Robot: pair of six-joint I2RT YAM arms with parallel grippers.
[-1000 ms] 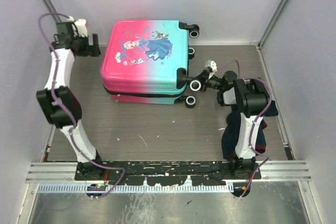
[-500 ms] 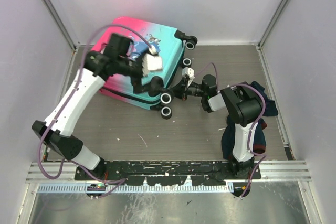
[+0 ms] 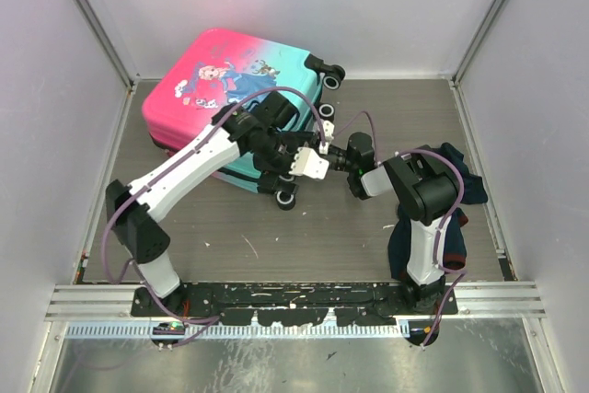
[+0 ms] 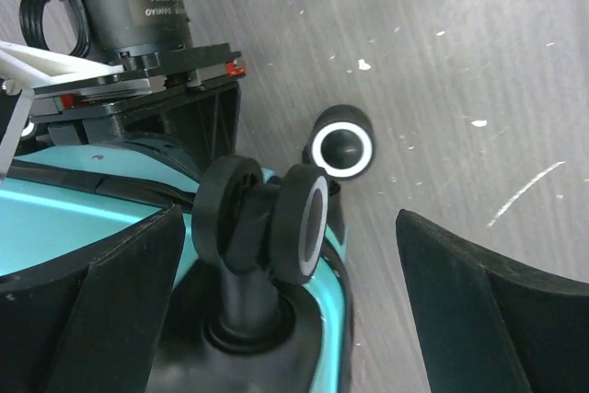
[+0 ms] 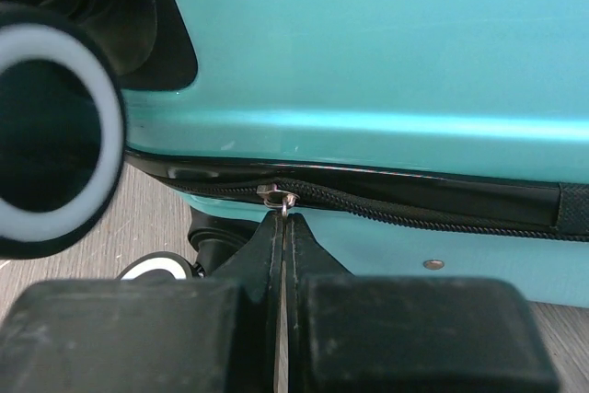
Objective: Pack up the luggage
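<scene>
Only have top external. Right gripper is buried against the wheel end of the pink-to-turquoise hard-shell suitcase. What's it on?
Observer: Right wrist view shows the right gripper shut. Its tips meet at the small metal zipper pull on the black zipper seam of the pink-to-turquoise hard-shell suitcase, and it looks pinched.
Operator: Left gripper grabbing a wheel?
Observer: No. Left wrist view shows the left gripper wide open, straddling a black twin caster wheel but not closed on it.

Glossy plastic luggage (image 3: 198,89), matt wheels (image 4: 342,146), scuffed table (image 3: 322,227) perhaps laminate.
</scene>
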